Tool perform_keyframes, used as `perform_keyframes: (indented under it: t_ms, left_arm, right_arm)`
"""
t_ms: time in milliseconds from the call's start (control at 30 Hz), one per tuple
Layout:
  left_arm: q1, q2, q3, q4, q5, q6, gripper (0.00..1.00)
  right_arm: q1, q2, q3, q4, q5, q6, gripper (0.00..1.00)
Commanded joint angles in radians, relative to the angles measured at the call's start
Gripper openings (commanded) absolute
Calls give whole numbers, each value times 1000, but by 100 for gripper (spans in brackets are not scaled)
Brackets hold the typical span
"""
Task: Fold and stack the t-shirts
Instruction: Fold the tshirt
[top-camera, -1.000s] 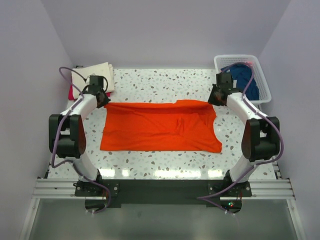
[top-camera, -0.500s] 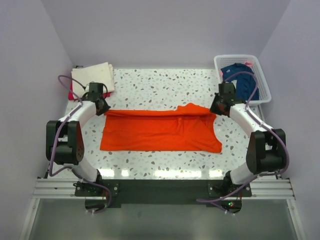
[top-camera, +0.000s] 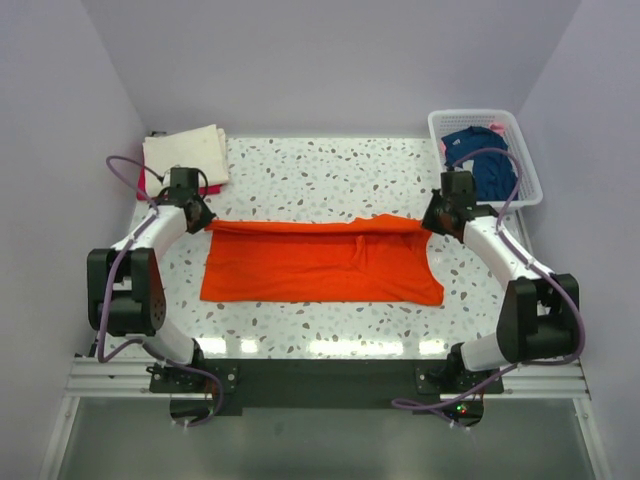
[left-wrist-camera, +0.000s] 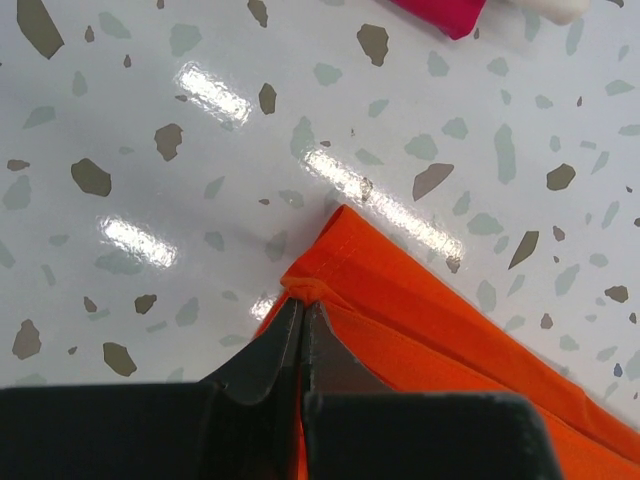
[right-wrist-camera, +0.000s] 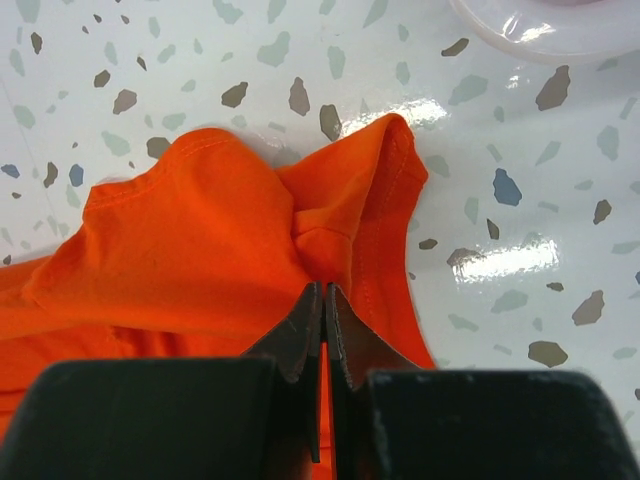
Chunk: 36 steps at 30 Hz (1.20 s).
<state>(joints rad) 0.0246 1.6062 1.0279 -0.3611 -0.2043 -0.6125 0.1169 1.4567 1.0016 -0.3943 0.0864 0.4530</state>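
So that its far edge folds evenly, the left gripper (left-wrist-camera: 302, 306) and right gripper (right-wrist-camera: 324, 291) each pinch an orange t-shirt (top-camera: 320, 265) corner.

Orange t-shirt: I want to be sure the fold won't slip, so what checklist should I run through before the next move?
1. Left gripper shut on the orange t-shirt at its far left corner: ok.
2. Right gripper shut on its far right end: ok, on bunched cloth.
3. Each grip catches every layer: cannot tell.
4. Cloth smooth between the grippers: not ok, a crease runs right of the middle.
5. Near edge lying flat on the table: ok.
6. Folded cream t-shirt apart from the orange one: ok.
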Motion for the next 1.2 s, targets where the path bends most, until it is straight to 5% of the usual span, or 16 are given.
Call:
perform_keyframes:
  t_ms: [0, 733, 967, 1067, 1100, 1167]
  left_arm:
    - [11, -49, 15, 10, -7, -12, 0]
    - [14, -140, -227, 59, 8, -93, 0]
    - [14, -153, -252, 62, 14, -108, 22]
    - [14, -181, -258, 59, 17, -104, 44]
    - [14, -199, -256, 53, 14, -99, 55]
    - [14, -216, -247, 37, 0, -86, 63]
  right_arm:
    - [-2, -52, -17, 18, 9, 10, 0]
    - [-2, -96, -227, 103, -28, 56, 0]
    - [-2, -72, -253, 120, -45, 70, 0]
    - [-2, -56, -253, 121, -47, 73, 14]
    - [-2, -56, -251, 115, -47, 70, 25]
    - [-2, -71, -241, 100, -42, 61, 35]
